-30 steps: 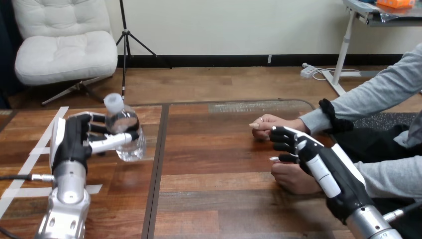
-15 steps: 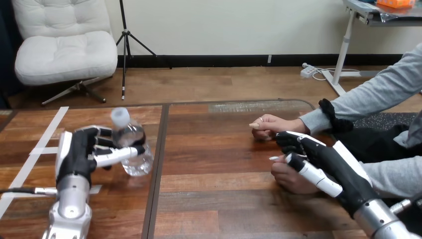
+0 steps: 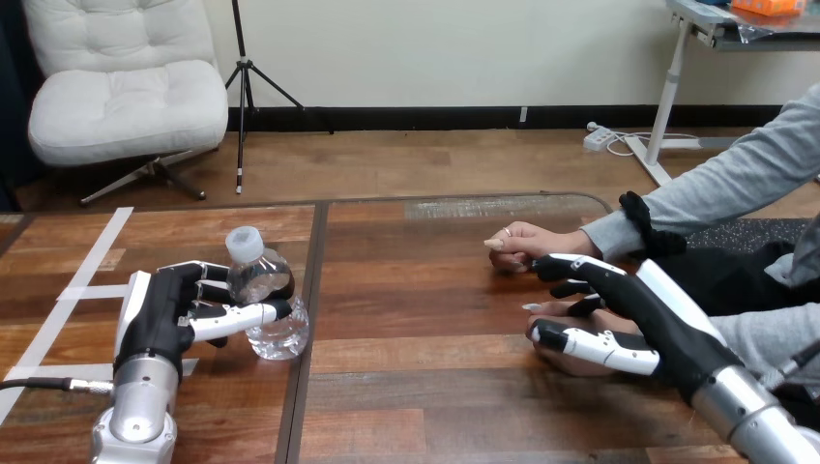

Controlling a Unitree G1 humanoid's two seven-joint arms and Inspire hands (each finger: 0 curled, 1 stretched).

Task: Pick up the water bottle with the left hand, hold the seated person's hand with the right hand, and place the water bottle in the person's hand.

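The left hand is gripping the water bottle at the lower left of the frame, fingers and thumb curling round it. The bottle is standing upright by the tabletop seam. At the lower right, the right hand is hovering open and spread over the person's nearer hand, with its thumb across it.

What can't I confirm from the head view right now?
- The full shape of the person's nearer hand: the right hand hovers over it and hides part of it.
- Whether the water bottle rests on the table: its base is unclear, and the left hand, curled round it, covers its middle.
- The person's arms: cut off by the right edge.
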